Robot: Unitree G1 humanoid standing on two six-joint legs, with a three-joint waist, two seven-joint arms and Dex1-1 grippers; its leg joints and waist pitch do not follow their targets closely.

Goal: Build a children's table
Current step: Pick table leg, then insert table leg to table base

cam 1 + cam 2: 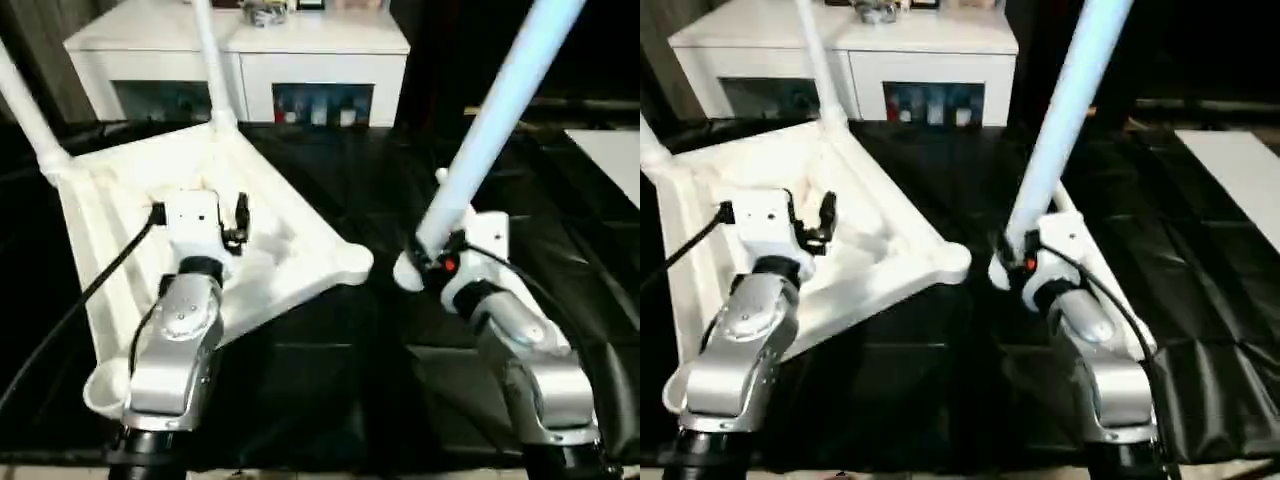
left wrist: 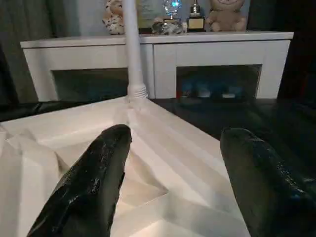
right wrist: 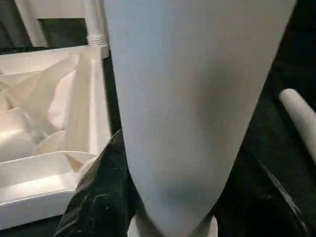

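Note:
The children's table lies upside down on the black-draped table, its white tabletop (image 1: 270,215) showing its ribbed underside. Two white legs stand in its far corner sockets, one at the far left (image 1: 30,110) and one at the back (image 1: 212,70). My left gripper (image 1: 198,215) hovers open over the ribs, its black fingers (image 2: 98,173) holding nothing. My right gripper (image 1: 435,255) is shut on the thick end of a third leg (image 1: 500,110), which tilts up and to the right. That end sits just right of the near-right corner socket (image 1: 350,262).
A white glass-door cabinet (image 1: 240,50) stands behind the work table, with small figures on top. Another white tube (image 3: 301,113) lies on the black cloth behind the held leg. A white panel (image 1: 610,160) lies at the far right. The near-left socket (image 1: 105,390) is by my left forearm.

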